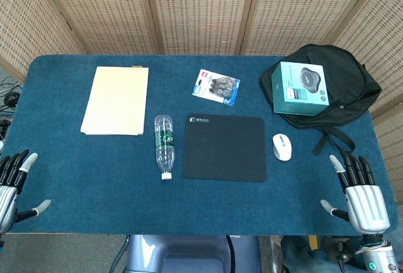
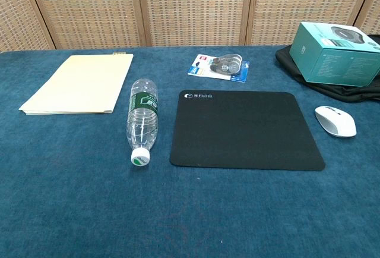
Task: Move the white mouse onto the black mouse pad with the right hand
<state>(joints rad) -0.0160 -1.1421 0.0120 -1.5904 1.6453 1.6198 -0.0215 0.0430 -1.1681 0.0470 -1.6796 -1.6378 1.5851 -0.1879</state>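
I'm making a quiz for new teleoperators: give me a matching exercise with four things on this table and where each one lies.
Things:
1. white mouse
2. plastic bottle
3. teal box
4. manila folder

Places:
A. on top of the black backpack
B. far left part of the table
C. just right of the black mouse pad, not on it
D. lying on its side, just left of the pad

Pairs: 1-C, 2-D, 3-A, 4-B

Backdrop's just a woven rattan folding screen (image 1: 201, 9) with wooden frames, standing behind the table (image 1: 75, 166) covered in dark blue cloth.
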